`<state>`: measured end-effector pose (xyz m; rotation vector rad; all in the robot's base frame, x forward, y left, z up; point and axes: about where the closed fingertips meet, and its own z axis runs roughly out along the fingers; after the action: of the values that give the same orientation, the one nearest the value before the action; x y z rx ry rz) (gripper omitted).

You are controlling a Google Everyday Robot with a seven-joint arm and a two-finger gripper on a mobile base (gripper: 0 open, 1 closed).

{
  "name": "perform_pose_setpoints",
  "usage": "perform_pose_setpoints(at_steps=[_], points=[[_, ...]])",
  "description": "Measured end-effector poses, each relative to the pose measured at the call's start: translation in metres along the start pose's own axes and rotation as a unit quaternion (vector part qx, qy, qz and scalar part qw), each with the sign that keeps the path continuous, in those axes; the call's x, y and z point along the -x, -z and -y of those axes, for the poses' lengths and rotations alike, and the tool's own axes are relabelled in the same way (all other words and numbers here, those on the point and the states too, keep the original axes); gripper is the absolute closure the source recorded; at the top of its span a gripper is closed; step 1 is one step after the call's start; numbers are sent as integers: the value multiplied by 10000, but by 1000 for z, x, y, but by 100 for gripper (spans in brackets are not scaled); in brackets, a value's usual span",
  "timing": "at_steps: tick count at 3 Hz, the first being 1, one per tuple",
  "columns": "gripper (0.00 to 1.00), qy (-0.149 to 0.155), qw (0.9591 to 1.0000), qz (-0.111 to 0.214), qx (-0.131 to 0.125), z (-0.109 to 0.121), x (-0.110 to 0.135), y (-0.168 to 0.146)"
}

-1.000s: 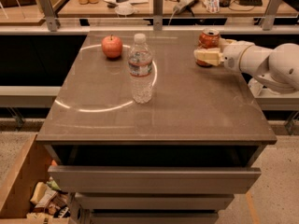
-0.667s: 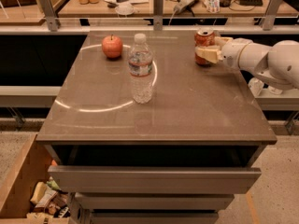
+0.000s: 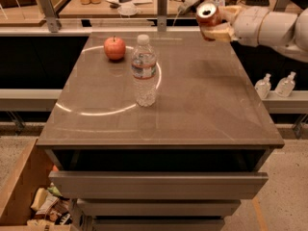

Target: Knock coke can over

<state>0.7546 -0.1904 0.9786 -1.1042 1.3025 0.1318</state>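
Note:
The coke can [image 3: 207, 14] is orange-red with a silver top. It is off the table, above the far right corner, tilted so its open top faces the camera. My gripper [image 3: 216, 22] reaches in from the right on a white arm [image 3: 269, 25]. It is shut on the can, with one cream finger [image 3: 220, 32] in front of it and the other behind it. The grey table [image 3: 202, 105] lies below.
A clear water bottle [image 3: 144, 71] stands upright mid-table. A red apple [image 3: 114, 48] sits at the far left. Two small bottles [image 3: 275, 84] stand on a ledge to the right. Drawers are below the table front, and an open box [image 3: 33, 201] is at lower left.
The can stood on the table's far right by the gripper. Now it is lifted off the surface and tilted, held in the gripper, which has risen.

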Motion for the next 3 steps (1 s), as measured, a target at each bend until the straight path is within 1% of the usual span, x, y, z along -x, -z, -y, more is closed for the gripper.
perform_pose_setpoints(at_steps=[1,2,3], points=[[100,681,9969,23,401,17,29,0],[100,878,9947,47,530,26,44,17],[100,966,9920,-50,806,9,23,-15]])
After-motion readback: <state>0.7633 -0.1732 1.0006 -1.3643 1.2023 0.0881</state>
